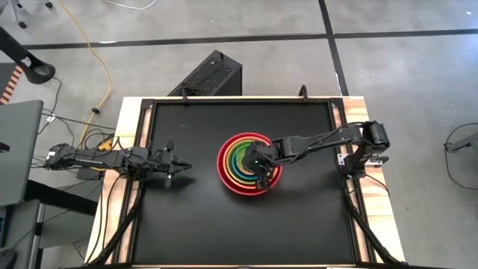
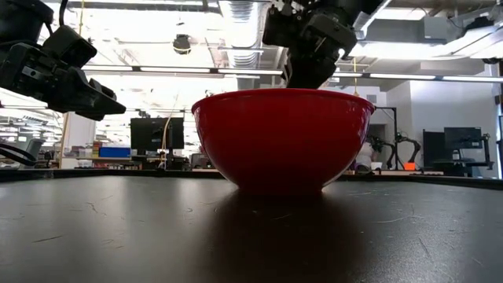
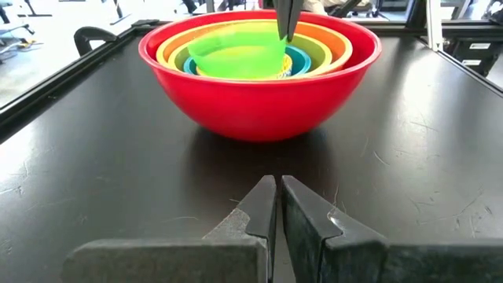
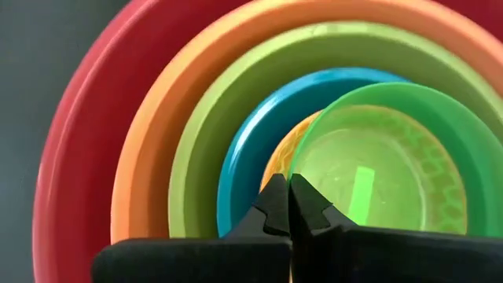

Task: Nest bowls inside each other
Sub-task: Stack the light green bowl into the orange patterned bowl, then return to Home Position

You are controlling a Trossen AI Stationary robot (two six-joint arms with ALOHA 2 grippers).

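Note:
The bowls sit nested in the middle of the black table: red (image 1: pixel 222 168) outermost, then orange (image 4: pixel 157 149), lime green (image 4: pixel 200 149), blue (image 4: pixel 244 157), a sliver of tan-yellow (image 4: pixel 279 157), and the smallest bright green bowl (image 4: pixel 377 165) innermost and off-centre. In the left wrist view the bright green bowl (image 3: pixel 236 59) stands up above the other rims. My right gripper (image 4: pixel 288 196) reaches down into the stack, shut on that bowl's rim. My left gripper (image 3: pixel 277 204) waits shut, well above the table left of the stack (image 1: pixel 175 166). My right gripper pinches the bright green bowl's rim (image 4: pixel 297 167) between its two fingertips, one finger on the inner side and one on the outer. The fingers slant down from above and from the table's right. Whether the bowl's bottom rests in the tan-yellow bowl is hidden by the other rims.
The red bowl (image 2: pixel 283 141) stands alone on the dark tabletop (image 1: pixel 224 224), with bare surface all round it. A raised frame (image 1: pixel 340 112) edges the table. A black box (image 1: pixel 213 75) lies on the floor beyond the far edge.

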